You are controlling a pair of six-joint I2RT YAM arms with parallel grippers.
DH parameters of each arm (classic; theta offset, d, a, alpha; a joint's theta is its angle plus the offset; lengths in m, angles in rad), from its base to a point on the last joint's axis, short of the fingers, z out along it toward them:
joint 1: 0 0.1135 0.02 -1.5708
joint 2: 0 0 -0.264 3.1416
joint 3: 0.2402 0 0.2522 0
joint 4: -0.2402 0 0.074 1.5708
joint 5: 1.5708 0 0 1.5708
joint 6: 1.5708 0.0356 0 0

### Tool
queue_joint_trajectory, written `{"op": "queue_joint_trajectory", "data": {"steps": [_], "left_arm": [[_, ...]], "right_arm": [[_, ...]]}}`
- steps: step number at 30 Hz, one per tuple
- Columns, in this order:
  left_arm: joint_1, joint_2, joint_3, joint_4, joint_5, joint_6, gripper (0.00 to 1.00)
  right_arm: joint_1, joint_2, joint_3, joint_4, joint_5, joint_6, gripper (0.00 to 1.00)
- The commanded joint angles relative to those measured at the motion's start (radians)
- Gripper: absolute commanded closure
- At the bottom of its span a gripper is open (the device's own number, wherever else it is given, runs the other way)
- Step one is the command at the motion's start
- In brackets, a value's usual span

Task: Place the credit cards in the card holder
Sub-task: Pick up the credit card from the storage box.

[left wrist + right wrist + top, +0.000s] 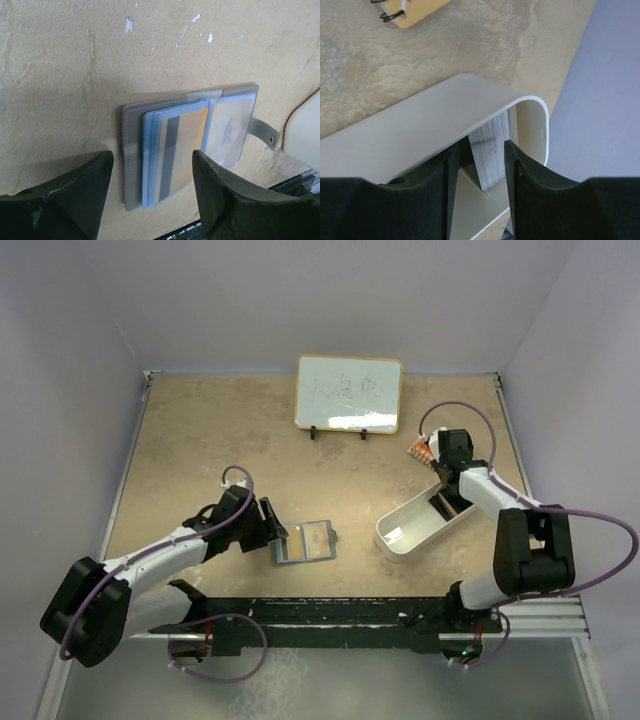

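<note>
From above, the card holder (305, 540) is lying open on the table (200, 440), just left of the white tray (420, 525). The left gripper (279, 525) is hovering at the holder's side away from the tray. The right gripper (446, 500) is reaching into the tray's far end.

At the left wrist, the fingers (75, 200) are standing wide with nothing between them. The holder beyond them is showing an orange-gold card (187, 142) in a clear sleeve.

At the right wrist, the fingers (522, 195) are standing narrow, straddling a pale card (492, 147) upright against the tray's end wall. I cannot tell whether they are pinching it.
</note>
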Motion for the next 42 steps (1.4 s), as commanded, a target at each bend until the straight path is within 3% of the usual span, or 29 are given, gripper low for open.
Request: {"op": "queue_joint_trajectory", "data": {"steps": [1,11,16,21,31,38,42], "left_arm": [[-0.005,0.030,0.023,0.025,-0.063,0.012,0.37],[-0.005,0.013,0.055,0.017,-0.060,0.046,0.37],[-0.005,0.011,0.062,0.020,-0.048,0.051,0.37],[-0.005,0.016,0.026,0.073,-0.060,0.035,0.37],[-0.005,0.076,0.022,0.138,-0.028,0.030,0.37],[-0.005,0.085,0.028,0.123,-0.031,0.044,0.37],[-0.005,0.063,0.033,0.094,-0.012,0.047,0.37]], "right_arm": [[-0.025,0.014,0.035,0.064,0.031,-0.067,0.58],[-0.029,0.051,0.038,0.067,0.035,-0.076,0.57],[-0.030,0.052,0.060,0.032,0.037,-0.058,0.67],[-0.029,0.031,0.061,0.049,0.053,-0.072,0.68],[-0.029,0.019,0.094,0.029,0.069,-0.077,0.79],[-0.030,0.028,0.123,-0.010,0.039,-0.072,1.00],[-0.029,-0.006,0.136,-0.072,0.005,-0.042,1.00]]}}
